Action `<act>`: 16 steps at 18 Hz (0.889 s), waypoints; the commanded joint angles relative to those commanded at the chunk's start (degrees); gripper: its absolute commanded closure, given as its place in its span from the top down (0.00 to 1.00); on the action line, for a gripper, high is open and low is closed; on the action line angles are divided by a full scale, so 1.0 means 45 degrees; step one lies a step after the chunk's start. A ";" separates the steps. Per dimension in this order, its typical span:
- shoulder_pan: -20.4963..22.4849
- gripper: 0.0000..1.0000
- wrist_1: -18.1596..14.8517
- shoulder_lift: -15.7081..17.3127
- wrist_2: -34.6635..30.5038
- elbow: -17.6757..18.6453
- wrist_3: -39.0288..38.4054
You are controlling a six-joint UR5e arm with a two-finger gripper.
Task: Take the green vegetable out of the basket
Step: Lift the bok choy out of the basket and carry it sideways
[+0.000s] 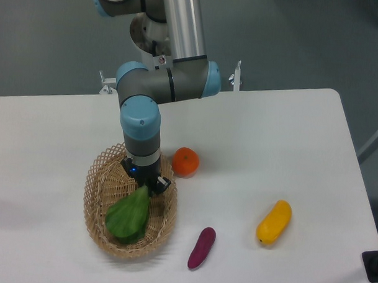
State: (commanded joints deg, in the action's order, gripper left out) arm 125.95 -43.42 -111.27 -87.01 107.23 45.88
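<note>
The green vegetable (128, 215) has broad dark green leaves and lies slanted in the tan wicker basket (95, 200) at the front left of the table. Its narrow stalk end points up and right, into my gripper (147, 187). The gripper points straight down into the basket and its black fingers are closed around the stalk end. The leafy end looks slightly raised off the basket floor, but I cannot tell for sure.
An orange fruit (186, 162) sits just right of the basket, close to my wrist. A purple eggplant piece (201, 247) lies near the front edge. A yellow oblong fruit (274, 222) lies to the right.
</note>
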 joint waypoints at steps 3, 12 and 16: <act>0.0058 0.36 0.0000 0.0389 0.0058 -0.0136 0.0040; 0.1228 0.36 -0.0468 0.1640 0.0390 -0.1328 0.0680; 0.2789 0.36 -0.1364 0.2207 0.1287 -0.1445 0.2574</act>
State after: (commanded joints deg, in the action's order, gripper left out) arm 138.50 -49.56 -101.34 -81.22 100.72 57.46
